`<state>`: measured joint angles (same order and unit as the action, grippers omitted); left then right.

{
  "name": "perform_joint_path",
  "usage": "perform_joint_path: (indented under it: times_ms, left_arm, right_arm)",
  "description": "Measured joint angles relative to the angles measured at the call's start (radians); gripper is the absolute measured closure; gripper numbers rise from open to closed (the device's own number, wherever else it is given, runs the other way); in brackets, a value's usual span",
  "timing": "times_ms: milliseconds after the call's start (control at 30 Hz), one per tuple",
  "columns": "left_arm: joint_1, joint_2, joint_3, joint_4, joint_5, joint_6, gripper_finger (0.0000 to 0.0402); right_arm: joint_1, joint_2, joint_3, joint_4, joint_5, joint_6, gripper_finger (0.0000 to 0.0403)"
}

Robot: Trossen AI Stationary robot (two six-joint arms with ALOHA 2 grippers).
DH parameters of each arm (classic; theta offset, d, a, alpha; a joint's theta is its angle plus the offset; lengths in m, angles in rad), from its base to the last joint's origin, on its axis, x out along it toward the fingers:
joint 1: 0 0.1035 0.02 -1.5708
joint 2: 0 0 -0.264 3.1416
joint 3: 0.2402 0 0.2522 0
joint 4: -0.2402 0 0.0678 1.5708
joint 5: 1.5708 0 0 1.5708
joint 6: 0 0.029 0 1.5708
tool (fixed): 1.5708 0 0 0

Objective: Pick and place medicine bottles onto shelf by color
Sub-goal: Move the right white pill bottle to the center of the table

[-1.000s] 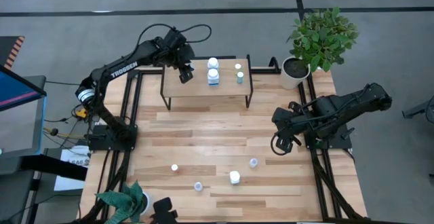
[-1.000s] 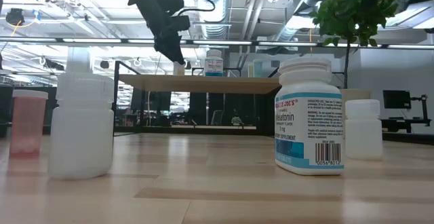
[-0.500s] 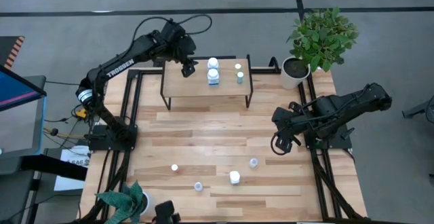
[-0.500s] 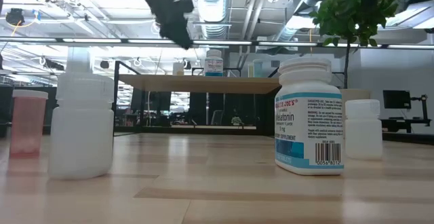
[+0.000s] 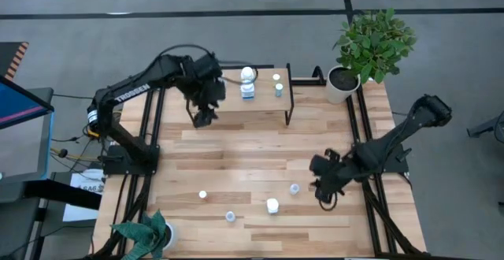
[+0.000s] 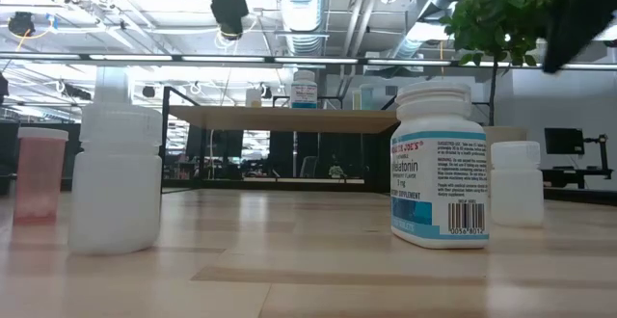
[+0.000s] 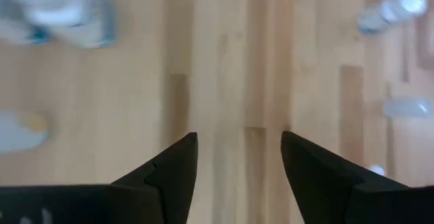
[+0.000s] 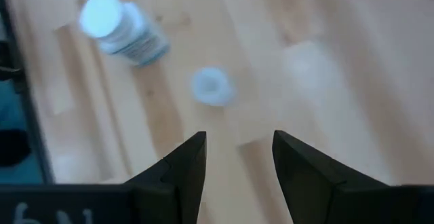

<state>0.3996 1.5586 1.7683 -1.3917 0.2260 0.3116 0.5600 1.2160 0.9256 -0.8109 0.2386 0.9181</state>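
Note:
The shelf (image 5: 260, 98) stands at the table's far side and carries two white bottles with blue labels (image 5: 247, 83) and two tiny bottles (image 5: 277, 83). The low view shows one more small bottle (image 6: 254, 96) on it. Several bottles stand on the table near its near edge: a white one with a blue label (image 5: 272, 206) and tiny ones (image 5: 294, 188) (image 5: 230, 216) (image 5: 202, 195). My left gripper (image 5: 206, 109) is open and empty above the shelf's left front (image 7: 237, 139). My right gripper (image 5: 323, 187) is open and empty (image 8: 237, 139), just right of the tiny bottle (image 8: 211, 86) and the labelled bottle (image 8: 122, 30).
A potted plant (image 5: 370, 43) stands at the far right corner, another (image 5: 146, 232) at the near left corner. In the low view a large labelled bottle (image 6: 439, 169), a plain white one (image 6: 116, 173) and a pinkish one (image 6: 39, 173) stand close to the camera.
My left gripper has drawn back from over the shelf's top toward the table's near edge and has risen. My right gripper has gone toward the near edge and a little left, toward the bottles on the table. The bottles have stayed in place.

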Motion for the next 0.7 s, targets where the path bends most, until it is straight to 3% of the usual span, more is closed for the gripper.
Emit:
perform_joint_path:
  times_ms: [333, 700]
  left_arm:
    - [-0.161, -0.024, 0.0, -0.058, -0.034, -0.009, 0.0218]
    - [-0.177, -0.024, -0.046, -0.048, -0.107, -0.048, 0.0219]
  right_arm:
    - [0.089, 0.052, -0.27, 0.386, 0.02, 0.214, 0.0219]
    - [0.049, 0.349, -0.205, 0.505, 0.004, 0.198, 0.027]
